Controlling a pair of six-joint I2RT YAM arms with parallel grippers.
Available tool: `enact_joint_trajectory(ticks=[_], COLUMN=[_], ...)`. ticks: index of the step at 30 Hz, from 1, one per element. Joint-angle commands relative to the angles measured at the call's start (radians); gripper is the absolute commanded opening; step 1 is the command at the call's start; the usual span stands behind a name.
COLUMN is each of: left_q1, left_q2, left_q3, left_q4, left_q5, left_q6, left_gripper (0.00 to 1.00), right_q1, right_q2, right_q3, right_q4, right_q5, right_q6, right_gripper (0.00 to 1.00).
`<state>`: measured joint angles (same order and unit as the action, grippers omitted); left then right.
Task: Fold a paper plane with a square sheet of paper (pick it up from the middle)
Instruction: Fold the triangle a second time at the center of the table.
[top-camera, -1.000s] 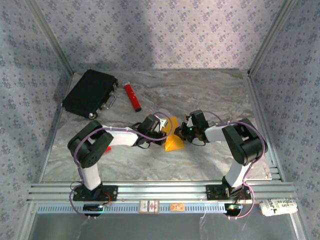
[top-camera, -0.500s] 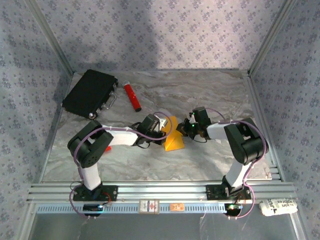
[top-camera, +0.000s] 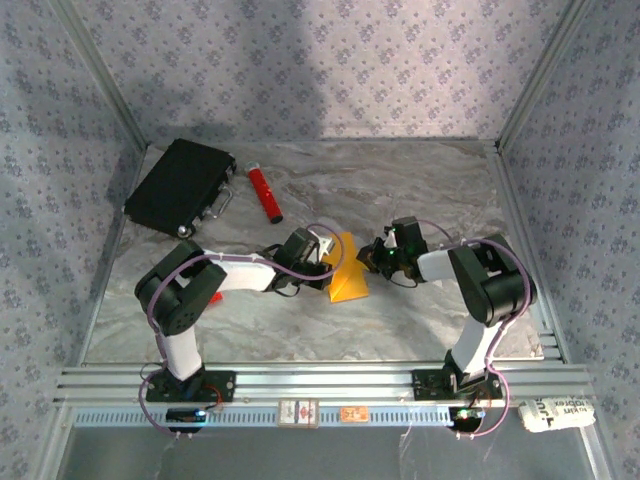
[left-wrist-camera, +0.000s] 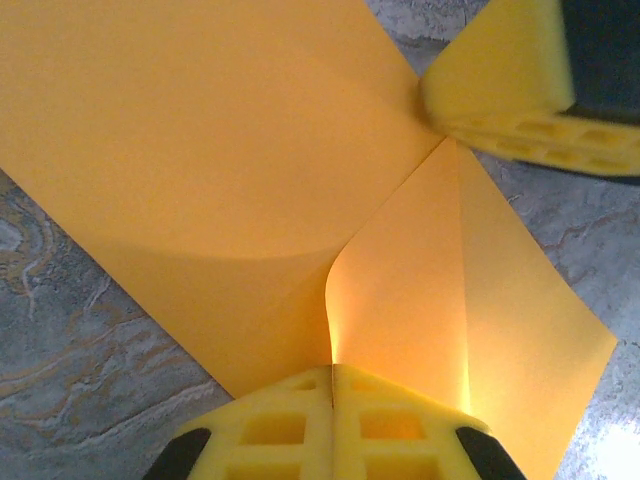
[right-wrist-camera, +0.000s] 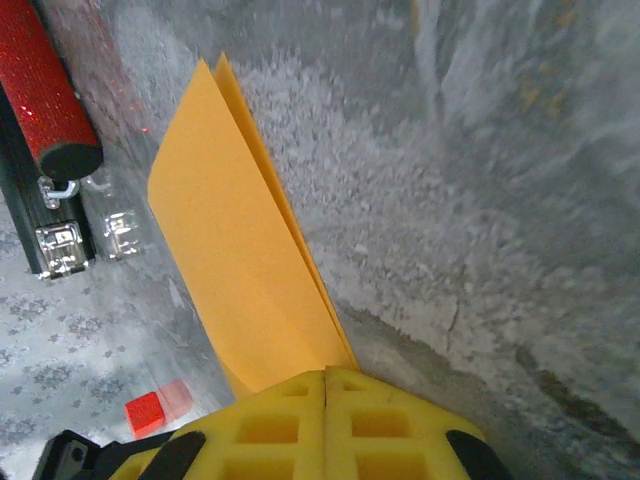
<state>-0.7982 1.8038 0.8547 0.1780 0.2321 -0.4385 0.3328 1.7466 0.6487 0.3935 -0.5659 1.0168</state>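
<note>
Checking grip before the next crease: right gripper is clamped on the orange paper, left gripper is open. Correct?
No. The left gripper is shut on the square sheet of paper, as the left wrist view shows. The right gripper is not clamped on it.

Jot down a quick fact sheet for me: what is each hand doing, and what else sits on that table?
left hand: shut on the square sheet of paper
right hand: shut and empty, sliding along the same sheet
paper state: orange-yellow, partly folded, held by the left hand
far-left of table: black case, red cylinder beside it
</note>
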Motion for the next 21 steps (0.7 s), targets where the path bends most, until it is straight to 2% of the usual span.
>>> enact_joint_trajectory(ticks=[1, 6, 15, 21], left_q1=[0.007, 0.007, 0.006, 0.007], left_q2=[0.027, 0.022, 0.022, 0.021], left_q3=[0.004, -0.002, -0.003, -0.005], left_q4=[-0.064, -0.061, -0.06, -0.057], left_q5=[0.007, 0.007, 0.006, 0.007], left_q6=[-0.008, -0.006, -0.009, -0.011], left_gripper=[0.02, 0.02, 0.02, 0.02], right_q1=[0.004, 0.06, 0.167, 0.19], right_q2=[-0.075, -0.113, -0.1, -0.099], right_q3=[0.027, 0.064, -0.007, -0.029], right_q4=[-0.038, -0.164, -0.107, -0.108], right_q5=[-0.036, -0.025, -0.004, 0.006], right_q6=[-0.029, -0.079, -0.005, 0.002], right_gripper=[0.0, 0.0, 0.0, 0.0])
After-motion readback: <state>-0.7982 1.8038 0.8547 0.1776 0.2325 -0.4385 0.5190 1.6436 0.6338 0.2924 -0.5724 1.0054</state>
